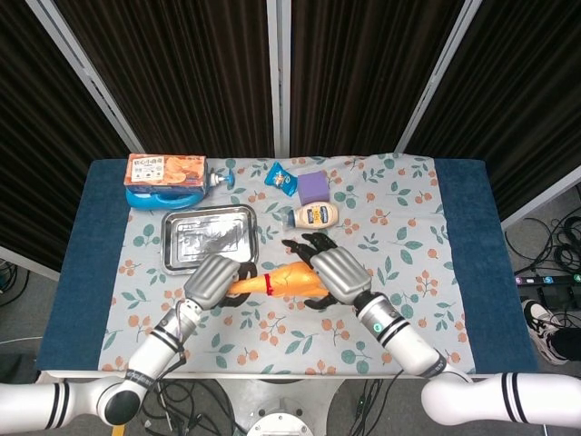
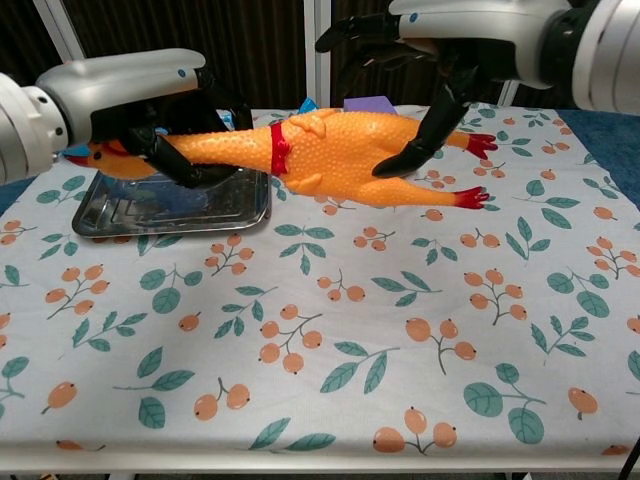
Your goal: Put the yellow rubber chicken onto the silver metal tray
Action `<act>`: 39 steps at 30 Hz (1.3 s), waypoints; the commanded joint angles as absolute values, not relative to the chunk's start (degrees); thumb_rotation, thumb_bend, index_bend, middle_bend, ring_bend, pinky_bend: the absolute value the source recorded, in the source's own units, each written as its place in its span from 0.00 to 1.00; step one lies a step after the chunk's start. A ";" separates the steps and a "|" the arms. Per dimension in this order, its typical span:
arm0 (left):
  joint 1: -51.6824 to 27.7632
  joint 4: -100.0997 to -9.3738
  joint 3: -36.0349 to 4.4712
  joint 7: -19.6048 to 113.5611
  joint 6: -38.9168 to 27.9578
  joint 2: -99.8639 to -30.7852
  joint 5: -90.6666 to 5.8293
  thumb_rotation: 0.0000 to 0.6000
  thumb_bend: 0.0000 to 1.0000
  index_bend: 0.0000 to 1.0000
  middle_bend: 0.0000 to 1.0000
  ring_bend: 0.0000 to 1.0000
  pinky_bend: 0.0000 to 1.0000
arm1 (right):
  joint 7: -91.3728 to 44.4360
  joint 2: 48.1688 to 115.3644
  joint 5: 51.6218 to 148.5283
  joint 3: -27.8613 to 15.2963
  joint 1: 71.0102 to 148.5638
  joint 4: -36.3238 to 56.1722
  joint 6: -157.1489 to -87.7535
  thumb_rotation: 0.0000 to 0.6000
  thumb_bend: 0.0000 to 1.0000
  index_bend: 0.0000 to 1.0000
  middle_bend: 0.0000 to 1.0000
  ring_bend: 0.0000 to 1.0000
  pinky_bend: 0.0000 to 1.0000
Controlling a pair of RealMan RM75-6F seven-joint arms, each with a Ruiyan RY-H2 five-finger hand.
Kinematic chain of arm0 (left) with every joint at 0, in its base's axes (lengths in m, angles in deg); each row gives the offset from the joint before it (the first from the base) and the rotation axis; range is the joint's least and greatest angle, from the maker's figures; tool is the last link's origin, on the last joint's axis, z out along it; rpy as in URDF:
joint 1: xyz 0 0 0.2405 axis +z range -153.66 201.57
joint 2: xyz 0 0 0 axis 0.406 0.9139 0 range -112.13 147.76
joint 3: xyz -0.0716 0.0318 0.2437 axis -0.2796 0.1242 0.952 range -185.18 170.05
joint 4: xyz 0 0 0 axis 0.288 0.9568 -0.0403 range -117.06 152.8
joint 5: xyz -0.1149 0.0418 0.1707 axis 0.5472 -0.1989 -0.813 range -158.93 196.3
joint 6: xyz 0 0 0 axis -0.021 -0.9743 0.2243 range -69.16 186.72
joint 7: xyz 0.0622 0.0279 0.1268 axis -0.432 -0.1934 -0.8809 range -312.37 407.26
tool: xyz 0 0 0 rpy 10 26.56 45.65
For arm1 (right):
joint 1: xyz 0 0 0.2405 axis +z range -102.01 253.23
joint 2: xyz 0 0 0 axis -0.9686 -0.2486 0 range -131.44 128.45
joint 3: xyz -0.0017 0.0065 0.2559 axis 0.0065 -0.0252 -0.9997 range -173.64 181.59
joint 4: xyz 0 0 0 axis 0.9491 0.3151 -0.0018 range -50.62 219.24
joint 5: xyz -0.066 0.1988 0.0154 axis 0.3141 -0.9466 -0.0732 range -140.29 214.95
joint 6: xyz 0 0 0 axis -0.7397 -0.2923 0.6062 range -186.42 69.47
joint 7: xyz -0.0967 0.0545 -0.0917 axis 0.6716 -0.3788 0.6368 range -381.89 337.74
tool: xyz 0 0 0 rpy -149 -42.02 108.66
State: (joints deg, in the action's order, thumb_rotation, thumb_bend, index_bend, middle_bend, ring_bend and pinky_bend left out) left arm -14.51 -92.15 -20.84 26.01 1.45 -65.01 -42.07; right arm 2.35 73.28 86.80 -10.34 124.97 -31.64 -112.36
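The yellow rubber chicken (image 1: 283,280) (image 2: 335,158) hangs level above the cloth, head to the left, red feet to the right. My left hand (image 1: 214,280) (image 2: 150,100) grips its neck just behind the head. My right hand (image 1: 332,272) (image 2: 440,45) reaches over the chicken's rear half with fingers spread, the thumb lying against its side. The silver metal tray (image 1: 209,239) (image 2: 170,210) lies flat behind and below the chicken's head, with nothing in it.
A mayonnaise bottle (image 1: 315,216) lies right of the tray. Behind it sit a purple block (image 1: 312,187) and a blue snack packet (image 1: 280,178). An orange box on a blue container (image 1: 165,173) stands at the back left.
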 commanded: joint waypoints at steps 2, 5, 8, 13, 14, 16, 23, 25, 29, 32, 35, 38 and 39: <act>-15.21 -92.73 -20.96 26.48 1.66 -64.13 -41.28 1.00 0.77 0.79 0.84 0.81 0.88 | 4.03 76.25 83.21 -10.37 127.38 -29.99 -113.73 1.00 0.09 0.03 0.18 0.03 0.05; -15.54 -93.12 -20.96 26.97 1.57 -63.53 -40.92 1.00 0.77 0.79 0.84 0.81 0.88 | 5.11 77.19 81.04 -10.29 128.74 -29.08 -113.97 1.00 0.09 0.03 0.18 0.03 0.05; -15.69 -93.34 -20.79 27.61 1.34 -62.94 -41.12 1.00 0.77 0.79 0.84 0.81 0.88 | 5.70 77.69 79.30 -10.23 129.77 -28.36 -114.13 1.00 0.09 0.03 0.19 0.03 0.05; -15.95 -93.14 -20.20 27.93 0.89 -62.48 -41.51 1.00 0.77 0.79 0.84 0.81 0.88 | 4.46 77.81 77.49 -10.39 130.58 -27.65 -113.38 1.00 0.10 0.05 0.21 0.04 0.06; -16.04 -93.00 -20.02 27.69 0.61 -62.54 -41.65 1.00 0.77 0.79 0.84 0.81 0.88 | 3.96 77.67 77.20 -10.45 130.72 -27.60 -112.99 1.00 0.10 0.06 0.22 0.05 0.07; -16.15 -92.81 -19.67 27.21 0.14 -62.74 -41.78 1.00 0.77 0.79 0.84 0.81 0.87 | 3.16 77.34 76.92 -10.53 130.84 -27.66 -112.44 1.00 0.10 0.06 0.22 0.05 0.07; -16.57 -92.26 -18.70 25.91 -1.24 -63.71 -41.68 1.00 0.77 0.79 0.84 0.81 0.87 | 1.61 76.49 76.76 -10.19 131.32 -27.42 -111.81 1.00 0.14 0.10 0.25 0.08 0.09; -16.67 -92.35 -18.65 26.03 -1.41 -63.82 -41.56 1.00 0.77 0.79 0.84 0.81 0.87 | 1.31 76.53 76.74 -10.10 131.54 -27.13 -111.74 1.00 0.17 0.12 0.26 0.10 0.09; -16.77 -92.29 -18.23 26.01 -1.64 -63.82 -41.70 1.00 0.77 0.79 0.84 0.81 0.87 | 0.95 76.83 76.85 -9.96 131.90 -26.73 -112.04 1.00 0.40 0.28 0.36 0.19 0.14; -16.88 -92.14 -17.98 26.57 -1.27 -63.84 -41.38 1.00 0.77 0.79 0.84 0.81 0.87 | 0.97 77.22 77.64 -9.77 132.03 -26.52 -112.80 1.00 0.62 0.42 0.45 0.31 0.22; -16.91 -92.36 -17.87 28.12 -0.51 -63.56 -41.48 1.00 0.77 0.79 0.84 0.81 0.87 | 1.09 77.79 78.74 -9.35 131.98 -26.25 -113.64 1.00 0.76 0.55 0.57 0.44 0.32; -16.97 -92.37 -17.81 29.10 -0.17 -63.23 -41.88 1.00 0.77 0.79 0.84 0.81 0.87 | 0.89 78.23 79.67 -8.99 131.90 -26.13 -113.92 1.00 0.90 0.67 0.68 0.54 0.38; -17.00 -92.40 -17.81 29.43 -0.04 -63.15 -41.92 1.00 0.77 0.79 0.84 0.81 0.87 | 0.81 78.39 80.00 -8.90 131.86 -26.09 -114.05 1.00 0.93 0.70 0.70 0.56 0.39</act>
